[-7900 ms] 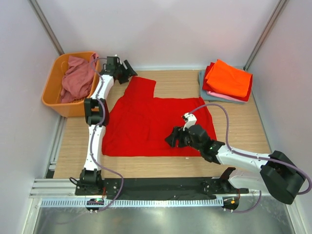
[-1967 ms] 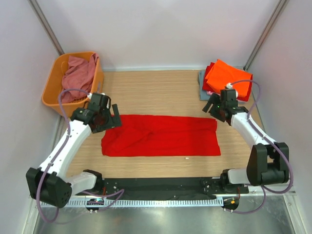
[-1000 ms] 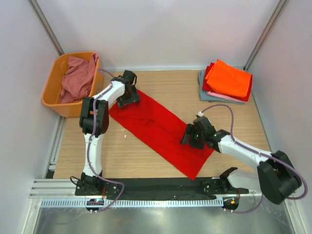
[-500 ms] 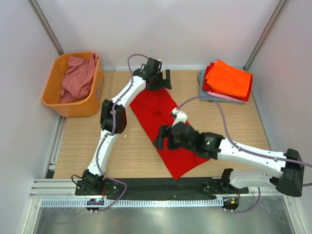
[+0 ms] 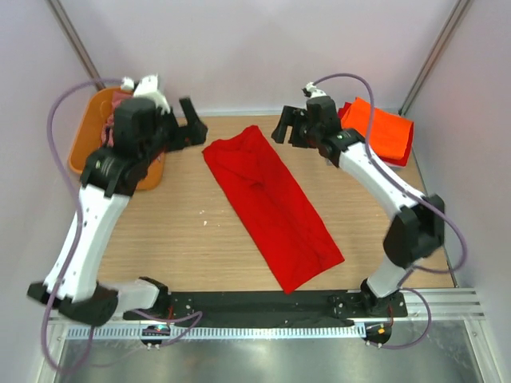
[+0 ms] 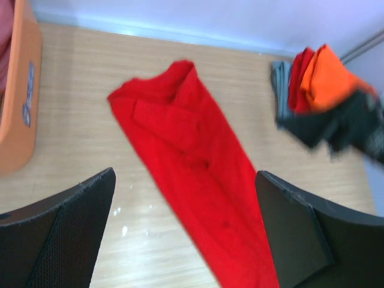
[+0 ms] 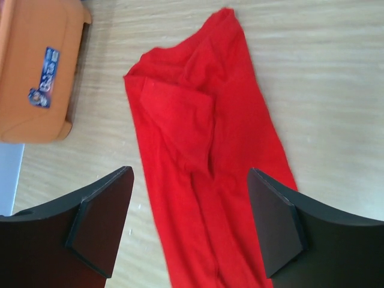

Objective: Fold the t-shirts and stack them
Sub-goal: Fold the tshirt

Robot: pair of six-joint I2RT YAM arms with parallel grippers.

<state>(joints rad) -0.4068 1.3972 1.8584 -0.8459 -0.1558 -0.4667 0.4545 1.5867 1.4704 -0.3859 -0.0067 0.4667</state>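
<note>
red t-shirt (image 5: pixel 271 203): large, bright, already folded lengthwise into a narrow strip. lies diagonally on the wooden table (image 5: pixel 176 231), one end far and left of centre, the other near and right. a sleeve is tucked over at the far end. not yet folded crosswise, not yet stacked.

folded stack (image 5: pixel 382 132): far right corner. orange on top, red and grey-blue beneath. judged finished.

orange basket (image 5: pixel 84 155): far left. what seems to be a dusty rose shirt (image 6: pixel 5 30) sits inside, mostly hidden by the left arm, so at least one more probably waits.

left gripper (image 5: pixel 194 128): raised just left of the strip's far end. fingers (image 6: pixel 66 222) spread wide, holding nothing.

right gripper (image 5: pixel 289 132): raised to the right of that same end. fingers (image 7: pixel 99 219) spread wide, empty.

position note: the strip lies below and between the two grippers, touching neither.
</note>
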